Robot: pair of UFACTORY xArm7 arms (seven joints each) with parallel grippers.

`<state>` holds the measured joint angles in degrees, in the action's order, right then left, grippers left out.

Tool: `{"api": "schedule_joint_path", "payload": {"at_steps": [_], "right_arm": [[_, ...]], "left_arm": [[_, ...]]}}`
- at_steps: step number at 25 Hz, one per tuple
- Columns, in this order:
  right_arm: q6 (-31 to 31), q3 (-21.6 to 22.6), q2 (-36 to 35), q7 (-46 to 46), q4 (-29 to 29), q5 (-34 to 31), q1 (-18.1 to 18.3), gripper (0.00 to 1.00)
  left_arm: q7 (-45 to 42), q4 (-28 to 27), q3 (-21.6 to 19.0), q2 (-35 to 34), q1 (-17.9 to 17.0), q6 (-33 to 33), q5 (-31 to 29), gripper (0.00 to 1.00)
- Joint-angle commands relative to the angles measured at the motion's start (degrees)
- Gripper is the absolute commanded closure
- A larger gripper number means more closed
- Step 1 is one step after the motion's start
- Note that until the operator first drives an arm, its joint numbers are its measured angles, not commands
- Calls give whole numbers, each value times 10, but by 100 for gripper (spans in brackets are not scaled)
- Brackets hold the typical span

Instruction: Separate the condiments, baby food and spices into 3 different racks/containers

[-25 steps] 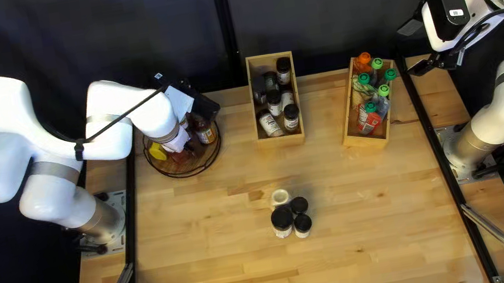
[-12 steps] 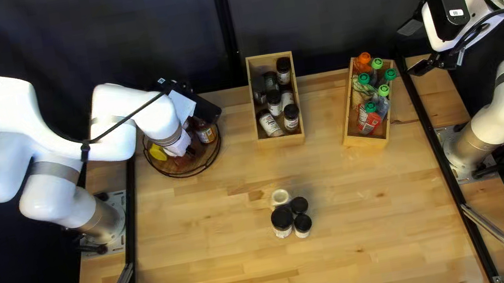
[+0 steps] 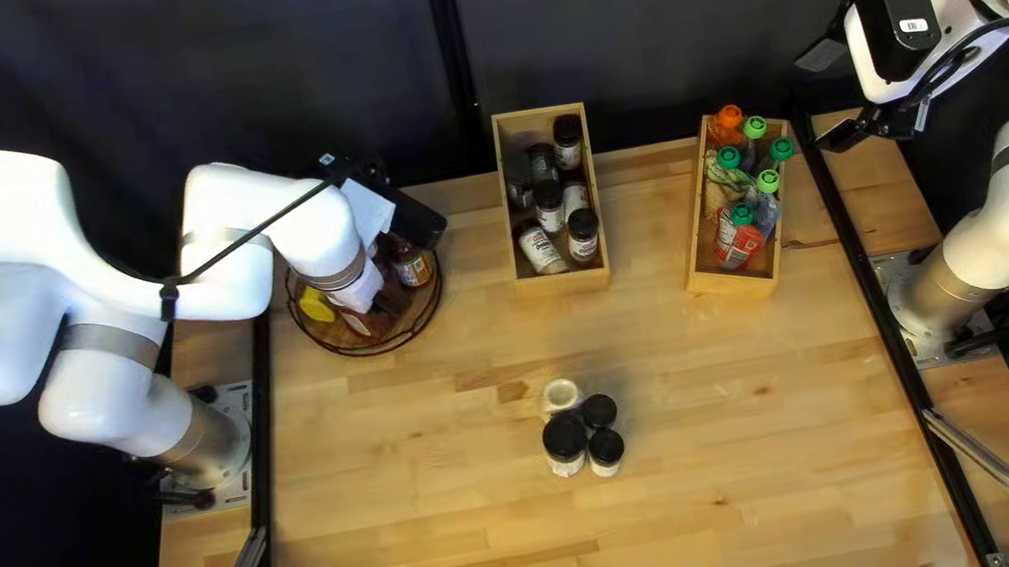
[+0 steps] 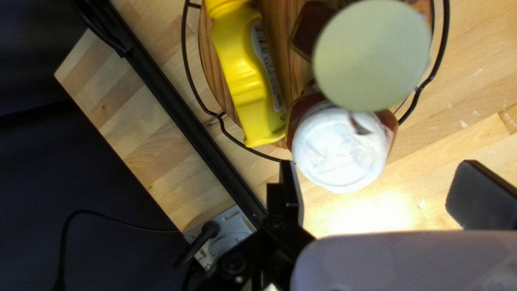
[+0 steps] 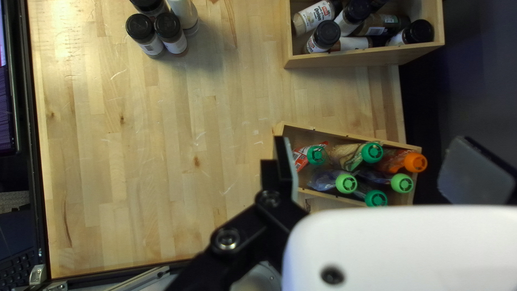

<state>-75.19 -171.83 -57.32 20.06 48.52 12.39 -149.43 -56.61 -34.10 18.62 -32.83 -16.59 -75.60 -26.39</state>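
Is a worktop (image 3: pixel 429 484) of pale wood strips, marked with darker patches, small knots and thin scratches. Carries a round wire basket (image 3: pixel 370 352) at the far left of the top left view. Bears a narrow wooden box (image 3: pixel 565 283) at the middle of the far edge, set square, and, well apart to the right, a second box (image 3: pixel 725 284), turned at a slant. Holds, between the sides, a tight cluster of three black-lidded jars (image 3: pixel 563 432) and a pale jar (image 3: pixel 560 395), all upright. Has a black left rail (image 3: pixel 263 433) and right rail (image 3: pixel 885 322) running along the sides.
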Motion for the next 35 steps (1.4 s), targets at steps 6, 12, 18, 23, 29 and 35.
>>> {"api": "schedule_joint_path", "payload": {"at_steps": [6,12,18,23,29,35], "right_arm": [[0,0,0,0,0,0,0,0],[0,0,0,0,0,0,0,0],[0,0,0,0,0,0,0,0],[0,0,0,0,0,0,0,0],[0,0,0,0,0,0,0,0],[0,0,0,0,0,0,0,0]], "left_arm": [[187,-127,-20,86,-120,14,66,0],[336,-200,1,180,-155,76,108,0],[351,-300,4,310,-159,110,162,0],[404,-313,13,364,-142,163,224,0],[466,-321,17,405,-120,192,279,0],[532,-324,14,434,-97,212,336,0]]}}
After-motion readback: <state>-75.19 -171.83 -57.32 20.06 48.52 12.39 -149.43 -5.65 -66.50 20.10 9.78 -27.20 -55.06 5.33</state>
